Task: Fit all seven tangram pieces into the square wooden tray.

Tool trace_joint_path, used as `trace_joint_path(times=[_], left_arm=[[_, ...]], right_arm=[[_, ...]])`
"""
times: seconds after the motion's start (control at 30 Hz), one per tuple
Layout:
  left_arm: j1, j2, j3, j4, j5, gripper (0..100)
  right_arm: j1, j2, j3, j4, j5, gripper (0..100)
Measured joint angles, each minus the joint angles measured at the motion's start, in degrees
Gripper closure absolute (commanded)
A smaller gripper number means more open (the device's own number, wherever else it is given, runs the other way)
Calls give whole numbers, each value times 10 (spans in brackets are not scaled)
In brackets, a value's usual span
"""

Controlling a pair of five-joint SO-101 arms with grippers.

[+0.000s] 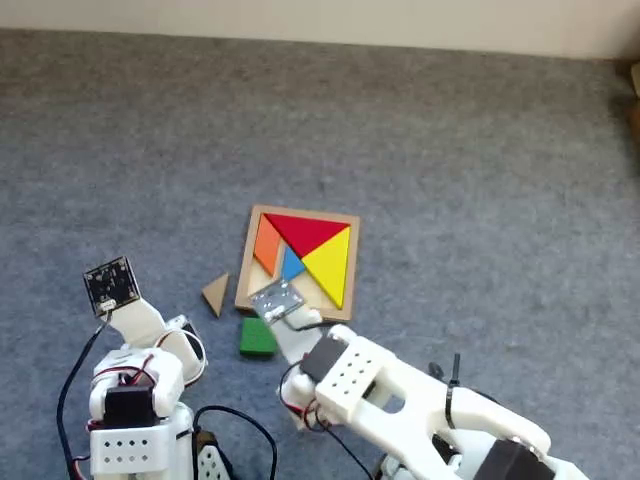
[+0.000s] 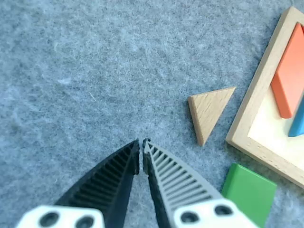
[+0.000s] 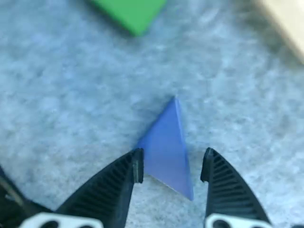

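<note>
The square wooden tray (image 1: 243, 285) holds a red triangle (image 1: 300, 232), a yellow triangle (image 1: 331, 263), an orange piece (image 1: 266, 245) and a light blue piece (image 1: 292, 264). A plain wooden triangle (image 1: 215, 293) (image 2: 209, 110) lies on the carpet just beside the tray, and a green square (image 1: 257, 337) (image 2: 250, 192) (image 3: 130, 10) lies by the tray's near corner. My left gripper (image 2: 141, 142) is shut and empty over bare carpet, short of the wooden triangle. My right gripper (image 3: 172, 165) is open, its fingers on either side of a dark blue triangle (image 3: 166, 149) on the carpet.
Grey carpet covers the whole floor, with wide free room beyond and to both sides of the tray. The right arm (image 1: 350, 380) reaches over the tray's near edge; the left arm (image 1: 135, 390) stands at the lower left. Cables trail near both bases.
</note>
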Motion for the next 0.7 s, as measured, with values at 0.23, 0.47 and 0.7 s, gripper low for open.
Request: trace_joint_path(times=[0.23, 0.47, 0.7], left_arm=[[0, 0, 0, 0, 0, 957], [0, 0, 0, 0, 0, 957], [0, 0, 0, 0, 0, 957]], right_arm=[[67, 63, -48, -1, 36, 800], [170, 81, -72, -1, 57, 800], [203, 84, -102, -1, 87, 800]])
